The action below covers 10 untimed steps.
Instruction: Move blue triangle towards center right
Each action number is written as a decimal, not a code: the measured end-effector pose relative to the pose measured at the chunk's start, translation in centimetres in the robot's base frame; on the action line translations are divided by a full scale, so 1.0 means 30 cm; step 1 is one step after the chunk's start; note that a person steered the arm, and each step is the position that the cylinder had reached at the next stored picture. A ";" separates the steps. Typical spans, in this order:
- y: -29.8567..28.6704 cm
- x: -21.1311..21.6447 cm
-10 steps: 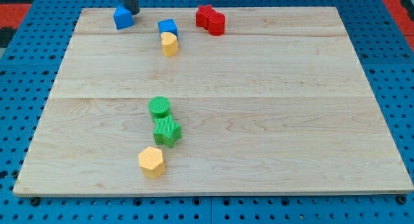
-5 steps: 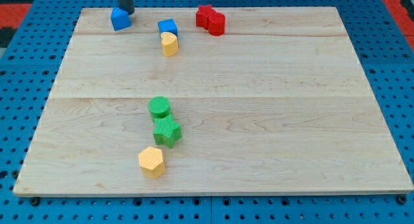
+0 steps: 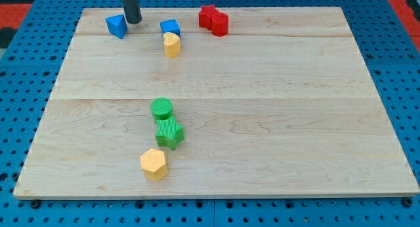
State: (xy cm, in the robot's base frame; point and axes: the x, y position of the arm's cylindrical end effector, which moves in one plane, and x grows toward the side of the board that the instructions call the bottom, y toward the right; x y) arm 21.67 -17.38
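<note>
- Our tip, the lower end of the straight dark rod, is down on the pale wooden board near its top-left corner. It is a bare rod with no jaws, so it grips nothing.
- The small blue triangle block lies just beside our tip on the view's left, very close and perhaps touching; we cannot tell which.
- That places us on the wrong side. Any push from here would send the triangle toward the view's left, away from the centre right.
- To do the step well, we judge that we should circle round to the triangle's upper-left face, then push toward the view's right and bottom.
- The blue cube and the yellow rounded block touching it below sit near the direct line, so we would steer beneath them.
- A triangle turns easily off a point contact, so we should press mid-face and correct early.
- The red blocks near the top edge stay clear of this route.
</note>
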 end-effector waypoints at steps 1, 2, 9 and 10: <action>-0.131 -0.020; -0.048 0.297; 0.413 0.527; 0.427 0.675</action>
State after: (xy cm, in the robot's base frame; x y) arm 41.92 -4.58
